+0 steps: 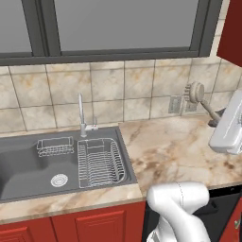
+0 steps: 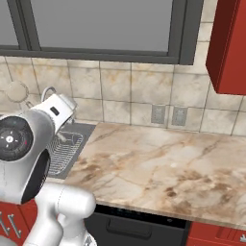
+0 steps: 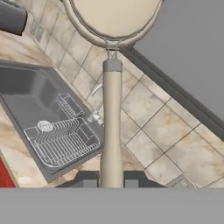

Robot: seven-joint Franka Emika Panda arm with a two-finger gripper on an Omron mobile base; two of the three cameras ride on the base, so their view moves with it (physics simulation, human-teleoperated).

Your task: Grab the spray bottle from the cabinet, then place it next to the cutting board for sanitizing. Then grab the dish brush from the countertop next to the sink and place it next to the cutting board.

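My gripper [image 3: 111,181] is shut on the dish brush [image 3: 112,131], a pale beige brush whose thin handle runs up from between the fingers to its round head [image 3: 114,17]. In the left base view the brush [image 1: 195,93] hangs in the air above the countertop [image 1: 175,146], right of the sink [image 1: 28,165], with the gripper [image 1: 216,118] at the handle's lower end. The brush head [image 2: 17,91] also peeks out behind the arm. A red cabinet [image 2: 228,43] hangs at the upper right. The cutting board and the spray bottle are out of view.
A wire dish rack [image 1: 101,163] and a small wire basket [image 1: 55,146] lie in the sink, behind them a chrome tap [image 1: 81,113]. Wall outlets [image 2: 166,115] sit in the tiled backsplash under a window. A dark appliance front [image 2: 139,226] is below the counter edge.
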